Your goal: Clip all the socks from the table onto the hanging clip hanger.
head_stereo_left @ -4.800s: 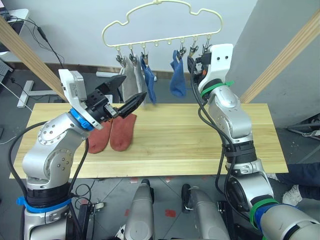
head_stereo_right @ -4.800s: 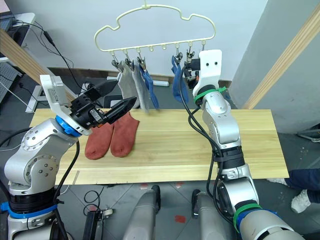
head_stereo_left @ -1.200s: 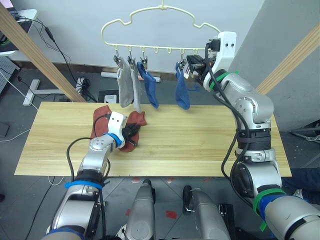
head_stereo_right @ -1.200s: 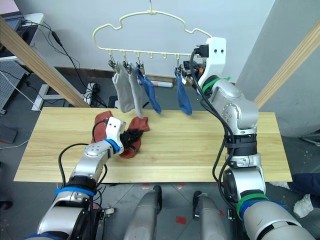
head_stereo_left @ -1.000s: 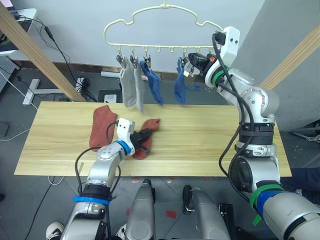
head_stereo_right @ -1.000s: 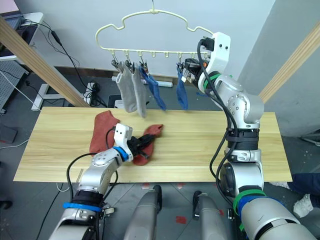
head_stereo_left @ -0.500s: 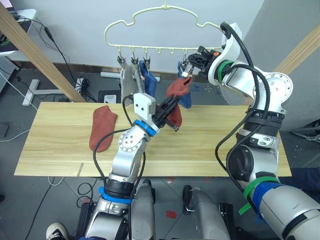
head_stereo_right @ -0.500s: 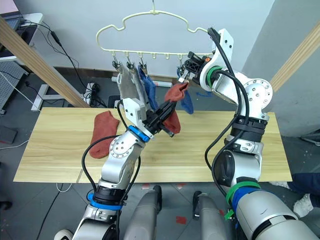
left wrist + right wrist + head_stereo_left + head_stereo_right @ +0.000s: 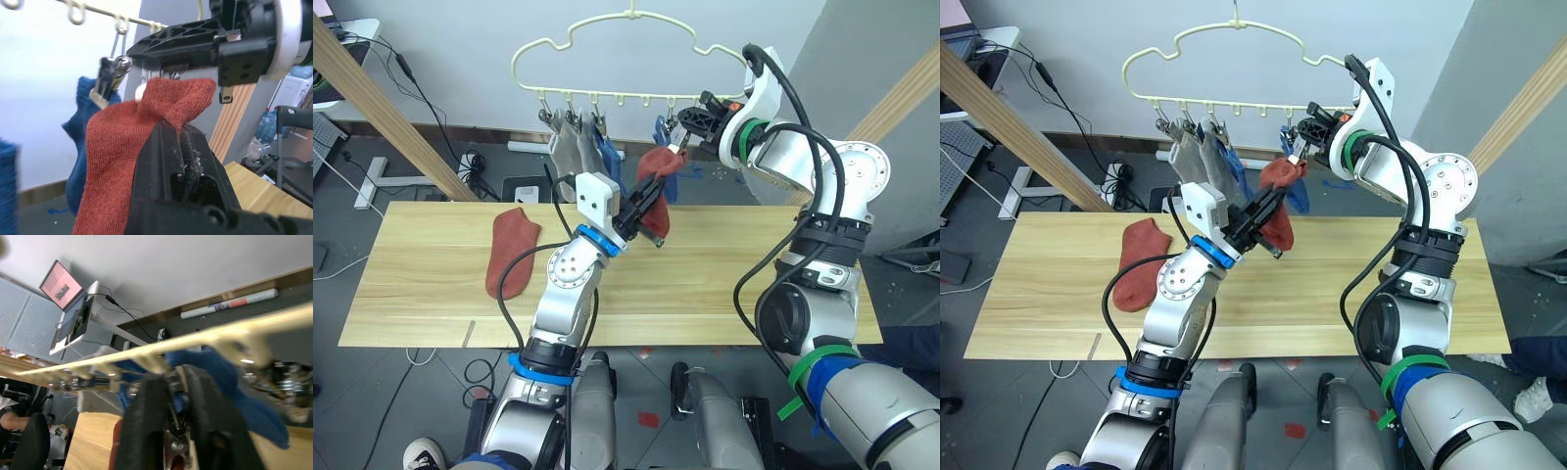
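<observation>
- Left gripper [image 9: 651, 201]: centre of the frame, raised above the counter, closed on a rust-red sock [image 9: 659, 176] whose top edge sits just under a clip.
- Right gripper [image 9: 690, 125]: upper right of centre, at the clip hanger [image 9: 570, 34], fingers pressed onto a grey clip [image 9: 172, 446].
- Second rust-red sock [image 9: 510, 252]: flat on the counter [image 9: 744, 294], left of centre.
- Grey socks [image 9: 564, 155] and blue socks [image 9: 609, 157]: hanging from clips, upper centre.
- Wooden pole [image 9: 386, 113]: slanting at upper left.
</observation>
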You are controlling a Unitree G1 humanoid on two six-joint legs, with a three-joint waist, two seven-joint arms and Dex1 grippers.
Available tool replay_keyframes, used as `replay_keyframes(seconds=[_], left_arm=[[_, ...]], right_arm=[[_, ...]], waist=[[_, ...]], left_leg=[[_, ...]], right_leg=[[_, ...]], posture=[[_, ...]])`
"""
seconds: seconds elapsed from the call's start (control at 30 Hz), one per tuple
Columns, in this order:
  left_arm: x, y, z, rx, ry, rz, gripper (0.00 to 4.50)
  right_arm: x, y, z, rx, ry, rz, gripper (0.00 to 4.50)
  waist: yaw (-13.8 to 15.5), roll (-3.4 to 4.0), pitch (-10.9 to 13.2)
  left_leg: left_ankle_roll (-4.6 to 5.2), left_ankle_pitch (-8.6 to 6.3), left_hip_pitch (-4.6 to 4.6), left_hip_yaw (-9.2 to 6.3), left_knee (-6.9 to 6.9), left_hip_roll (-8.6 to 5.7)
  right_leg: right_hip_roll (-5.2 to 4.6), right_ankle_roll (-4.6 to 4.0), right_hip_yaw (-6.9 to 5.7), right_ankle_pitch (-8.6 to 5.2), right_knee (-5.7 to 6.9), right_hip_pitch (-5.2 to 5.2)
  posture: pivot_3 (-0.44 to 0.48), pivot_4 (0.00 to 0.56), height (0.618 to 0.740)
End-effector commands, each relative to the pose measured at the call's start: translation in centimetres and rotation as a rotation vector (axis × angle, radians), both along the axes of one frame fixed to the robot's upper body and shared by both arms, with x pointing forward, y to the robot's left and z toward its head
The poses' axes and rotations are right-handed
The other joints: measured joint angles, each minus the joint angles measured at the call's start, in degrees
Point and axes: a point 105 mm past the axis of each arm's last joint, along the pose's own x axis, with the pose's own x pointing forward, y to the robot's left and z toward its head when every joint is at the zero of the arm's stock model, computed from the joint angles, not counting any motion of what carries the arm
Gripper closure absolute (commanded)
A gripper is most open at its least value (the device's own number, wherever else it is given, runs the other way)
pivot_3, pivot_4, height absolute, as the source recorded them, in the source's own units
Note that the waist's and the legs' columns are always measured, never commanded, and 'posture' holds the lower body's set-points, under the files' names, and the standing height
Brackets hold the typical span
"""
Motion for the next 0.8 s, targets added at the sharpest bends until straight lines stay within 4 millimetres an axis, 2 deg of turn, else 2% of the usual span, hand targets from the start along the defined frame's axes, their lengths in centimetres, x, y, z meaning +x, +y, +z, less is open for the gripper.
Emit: replay_keyframes(seconds=[0.03,0.13,0.17,0.23,0.3,0.43,0.53,0.6,0.7,0.8], left_arm=[[-0.6,-0.6,1.1,-0.007,-0.055,-0.026,4.50],[-0.5,-0.7,1.1,-0.002,-0.050,-0.029,4.50],[-0.4,-0.8,1.1,0.001,-0.047,-0.031,4.50],[-0.3,-1.0,1.0,0.003,-0.040,-0.034,4.50],[0.0,-1.2,0.9,0.005,-0.032,-0.036,4.50],[0.6,-1.3,0.3,0.012,0.007,-0.037,4.50],[1.3,-0.5,-0.7,0.010,0.082,-0.046,3.76],[1.6,0.4,-1.2,0.012,0.120,-0.044,3.15],[1.5,3.1,-3.0,0.058,0.211,-0.034,2.15],[0.9,7.4,-5.5,0.107,0.337,0.014,1.18]], right_arm=[[0.3,-0.8,-1.2,-0.011,0.041,-0.025,2.39],[0.2,-0.8,-0.6,0.011,0.016,-0.012,1.32],[0.2,-0.8,-0.1,0.026,-0.005,0.002,0.85],[-0.5,-0.7,1.4,0.092,-0.057,0.067,0.19],[-1.7,-0.6,2.5,0.111,-0.109,0.161,0.04],[-3.8,-2.0,2.5,0.079,-0.152,0.257,0.04],[-5.9,-4.0,0.9,-0.071,-0.218,0.271,0.00],[-6.8,-4.6,-0.3,-0.167,-0.251,0.271,0.00],[-8.1,-6.0,-3.7,-0.359,-0.284,0.233,0.00],[-8.7,-7.5,-6.6,-0.484,-0.318,0.131,0.00]], waist=[[-0.21,0.00,0.00],[-0.76,0.00,0.00],[-0.90,0.00,0.00],[-1.14,0.00,0.01],[-1.38,0.00,0.01],[-1.45,0.00,0.01],[-1.27,0.00,0.01],[-1.49,-0.01,0.01],[-1.98,-0.01,0.01],[-3.05,-0.01,0.02]], left_leg=[[0.00,0.00,-0.03,0.00,0.00,0.00],[0.01,0.01,-0.29,0.01,0.01,0.01],[0.01,0.01,-0.38,0.01,0.01,0.01],[0.01,0.01,-0.51,0.01,0.01,0.02],[0.01,0.01,-0.59,0.03,0.01,0.01],[0.02,0.00,-0.59,0.04,0.00,0.01],[0.04,-0.01,-0.60,0.00,-0.01,-0.01],[0.05,-0.02,-0.62,0.00,-0.01,-0.04],[0.07,-0.03,-0.60,0.03,0.00,-0.06],[0.06,-0.02,-0.52,0.04,-0.01,0.06]], right_leg=[[0.00,0.00,0.00,0.00,0.00,-0.02],[0.01,0.00,0.01,0.01,0.04,-0.31],[0.02,-0.03,0.00,0.03,0.07,-0.42],[0.03,-0.18,-0.01,0.12,0.11,-0.59],[0.04,-0.23,0.00,0.15,0.12,-0.69],[0.04,-0.28,0.01,0.18,0.12,-0.69],[0.03,-0.27,0.01,0.18,0.10,-0.66],[0.03,-0.19,0.06,0.12,0.05,-0.64],[0.03,-0.11,0.13,0.08,0.07,-0.66],[0.14,0.01,0.14,0.01,0.14,-0.67]], posture=[[0.109,0.366,0.740],[0.109,0.366,0.740],[0.109,0.366,0.740],[0.115,0.369,0.740],[0.113,0.370,0.740],[0.102,0.374,0.740],[0.100,0.375,0.740],[0.098,0.377,0.740],[0.105,0.382,0.740],[0.121,0.381,0.740]])
